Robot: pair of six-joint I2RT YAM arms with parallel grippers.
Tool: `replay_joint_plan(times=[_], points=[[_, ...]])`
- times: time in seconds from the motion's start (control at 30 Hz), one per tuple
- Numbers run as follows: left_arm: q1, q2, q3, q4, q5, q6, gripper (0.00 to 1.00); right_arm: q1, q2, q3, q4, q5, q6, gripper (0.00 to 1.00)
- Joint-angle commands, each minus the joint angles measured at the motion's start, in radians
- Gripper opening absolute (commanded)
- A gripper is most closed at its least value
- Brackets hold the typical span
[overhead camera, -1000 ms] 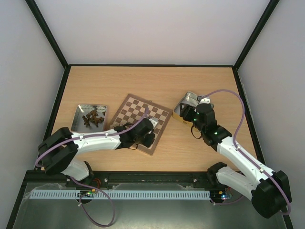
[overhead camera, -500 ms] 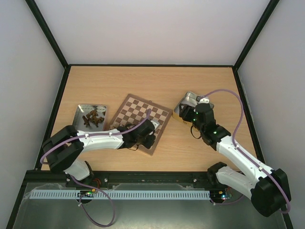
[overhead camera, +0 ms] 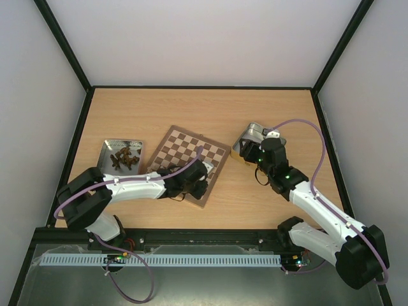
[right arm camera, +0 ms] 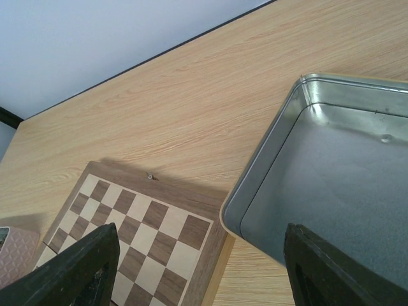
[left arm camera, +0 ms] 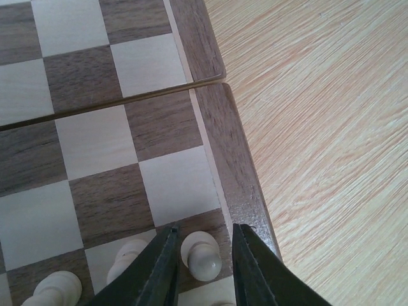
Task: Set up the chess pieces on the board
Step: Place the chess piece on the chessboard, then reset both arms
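At board [left arm camera: 95, 134] corner, my L claw [left arm camera: 204, 227] is slightly spread, flanking a cream pawn [left arm camera: 201, 254] w/ slim gaps; R claw [right arm camera: 201, 233] wide by tin [right arm camera: 268, 166]; silver tray [overhead camera: 105, 153] holds dark pcs [overhead camera: 124, 158].

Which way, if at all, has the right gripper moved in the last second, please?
No, it has not moved. The right gripper stays poised by the tin's near rim, equally far from the chessboard.

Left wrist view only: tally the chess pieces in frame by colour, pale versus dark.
pale pieces: 3
dark pieces: 0 in this view; they lie heaped in the tray, seen from the top camera
Total: 3
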Motion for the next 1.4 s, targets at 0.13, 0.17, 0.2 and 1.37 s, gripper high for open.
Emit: replay_joint_plan(times=[0.13, 0.17, 0.2, 1.37], points=[[-0.004, -0.067, 0.08, -0.042, 0.019, -0.006, 0.39, 0.001, -0.017, 0.014, -0.01, 0.005, 0.011, 0.7], [-0.002, -0.076, 0.089, -0.043, 0.017, -0.013, 0.43, 0.001, -0.021, 0.015, -0.012, 0.006, 0.011, 0.7], [0.003, -0.089, 0.097, -0.044, 0.011, -0.024, 0.47, 0.001, -0.026, 0.016, -0.016, 0.006, 0.011, 0.7], [0.097, -1.129, 0.278, -0.611, -0.43, -0.23, 1.0, 0.0, -0.519, 0.417, -0.859, 0.4, 0.008, 0.98]])
